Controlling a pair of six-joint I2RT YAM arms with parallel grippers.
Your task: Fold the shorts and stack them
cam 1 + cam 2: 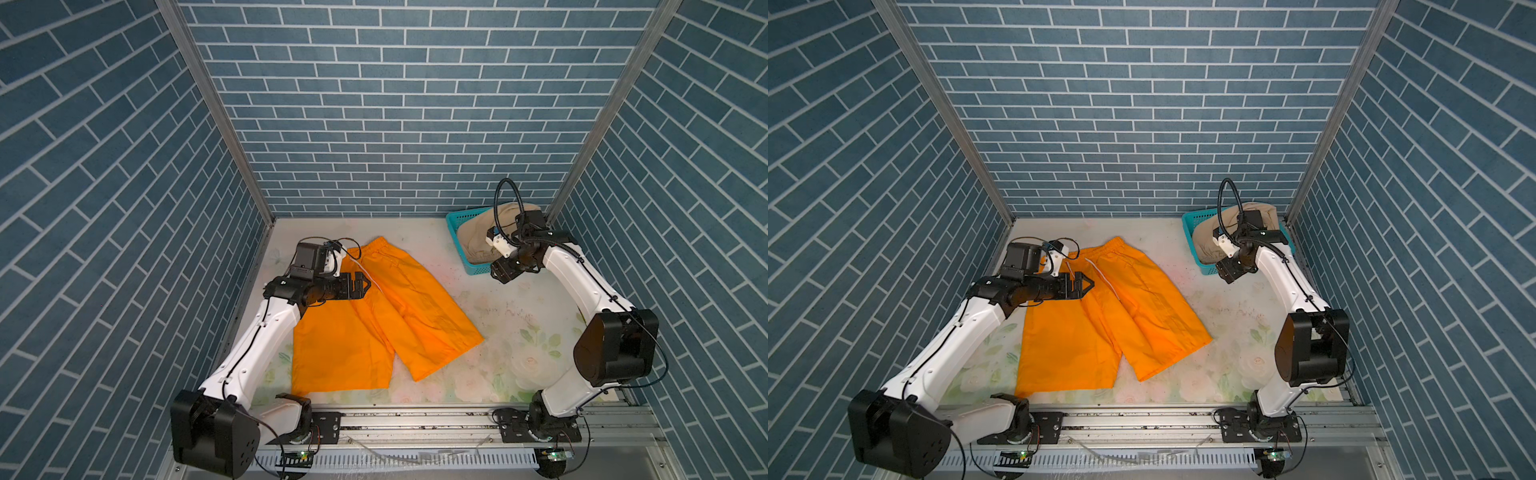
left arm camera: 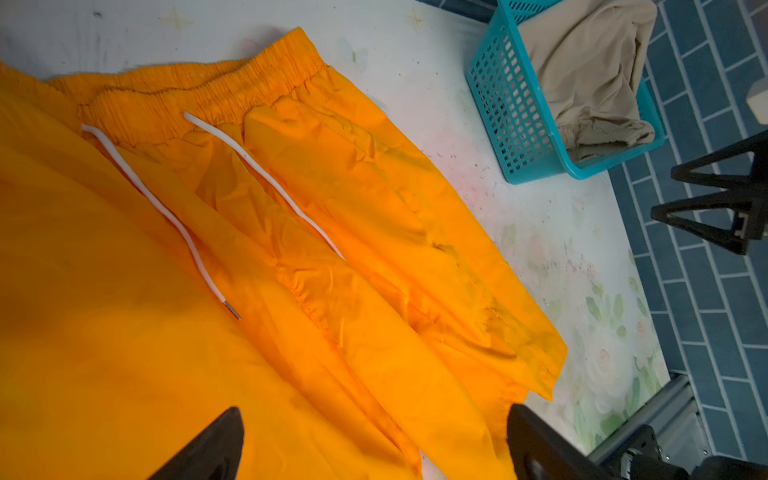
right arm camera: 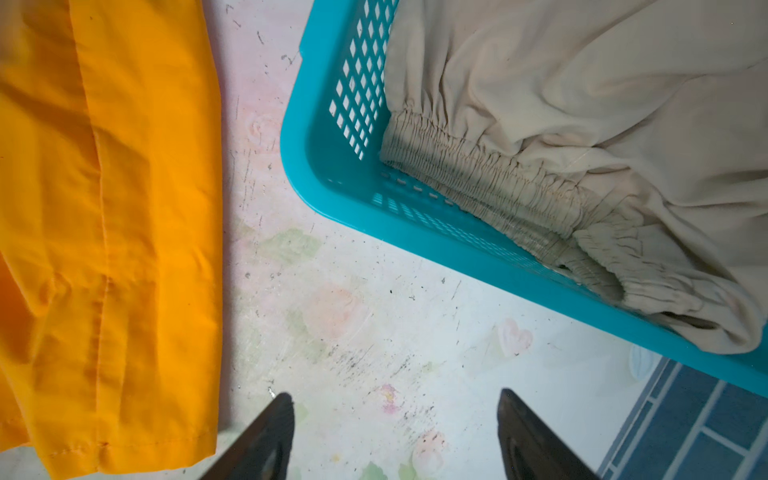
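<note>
Starting at the left gripper (image 2: 374,409): hanging wide open, gripping nothing, hovering well above the orange shorts (image 1: 395,316) a bit below the waistband (image 2: 199,87). Pointing in toward the middle of the table (image 1: 519,332) in both top views, with only orange cloth showing in the gap in the wrist view.

Hopping over to the right gripper (image 3: 395,399): also sitting open, holding nothing, fingers (image 3: 266,440) apart over bare table. Hanging just beside the near corner of the basket (image 2: 505,112), tilted down toward the tabletop, with the edge of an orange leg off to one side in its wrist view.

Moving outward to the orange shorts: lying spread out flat on the left half of the table, waistband toward the back wall, both legs fanning apart toward the front rail (image 1: 415,419). Trailing two white drawstring ends (image 2: 266,178) down the front from the waistband. Looking a little wrinkled around the crotch seam, otherwise unfolded.

Ending at the beige shorts (image 1: 476,243): sitting bunched up inside the basket in the back right corner, beige waistband (image 3: 498,183) pressing against the near wall, cloth heaping up above the rim. Sitting well apart from the orange pair, with a strip of bare floral table between.
</note>
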